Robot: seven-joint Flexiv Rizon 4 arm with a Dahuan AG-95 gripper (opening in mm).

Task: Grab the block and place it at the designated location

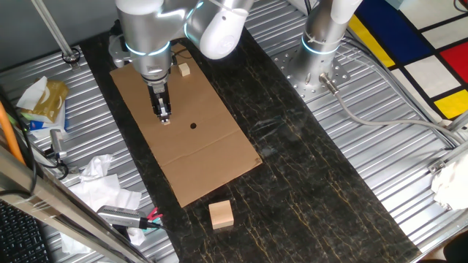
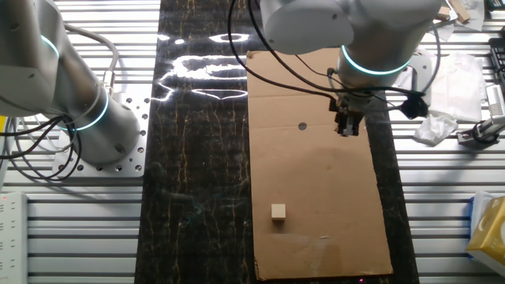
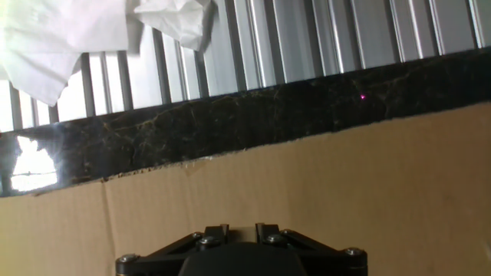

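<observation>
My black two-finger pincer (image 1: 162, 113) is pointing straight down at the flat brown cardboard sheet (image 1: 212, 157), tips a little above the surface, and there's a tiny pale tan wooden cube (image 1: 167, 120) poking out at the bottom of my fingers, so I seem to be pinching it, though honestly I can't tell for sure how tight the jaws are. In the other fixed view the tips (image 2: 348, 126) hide it completely, and my hand view mostly shows cardboard, the dark marble-look strip (image 3: 230, 126), metal rails and white tissue. The small round black dot (image 1: 193, 125) sits near me on the sheet, a little off to one side, not under my fingers. A slightly bigger pale block (image 1: 184, 70) rests further off by the arm's base, and the big wooden cube (image 1: 221, 214) is well apart, past the sheet's far edge.
</observation>
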